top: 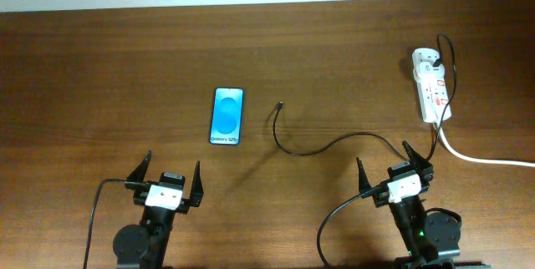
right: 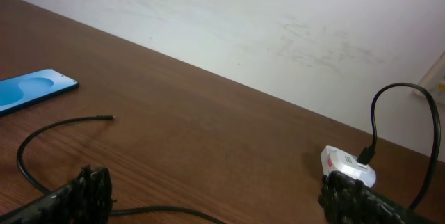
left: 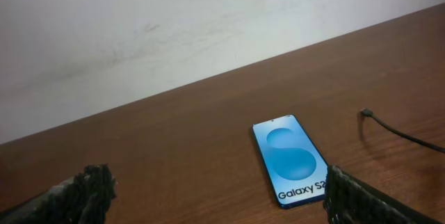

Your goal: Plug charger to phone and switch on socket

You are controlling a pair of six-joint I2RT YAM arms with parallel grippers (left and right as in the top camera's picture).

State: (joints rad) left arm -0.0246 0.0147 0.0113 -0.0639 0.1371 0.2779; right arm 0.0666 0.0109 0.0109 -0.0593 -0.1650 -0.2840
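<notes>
The phone point(top: 226, 116) lies flat on the table, blue screen up; it also shows in the left wrist view point(left: 290, 158) and at the left edge of the right wrist view point(right: 31, 90). The charger cable point(top: 334, 144) runs from its loose tip point(top: 280, 105) in a curve to its black plug point(top: 429, 57), which sits in the white socket strip point(top: 432, 88). The tip lies on the wood right of the phone, apart from it point(left: 364, 113) point(right: 109, 118). My left gripper point(top: 170, 175) is open and empty, near the phone's bottom edge. My right gripper point(top: 393, 167) is open and empty over the cable.
The socket's thick white cord point(top: 481, 159) trails off to the right edge. The socket end shows in the right wrist view point(right: 345, 167). A pale wall point(left: 174, 22) borders the table's far edge. Each arm's own black cable hangs near the front edge.
</notes>
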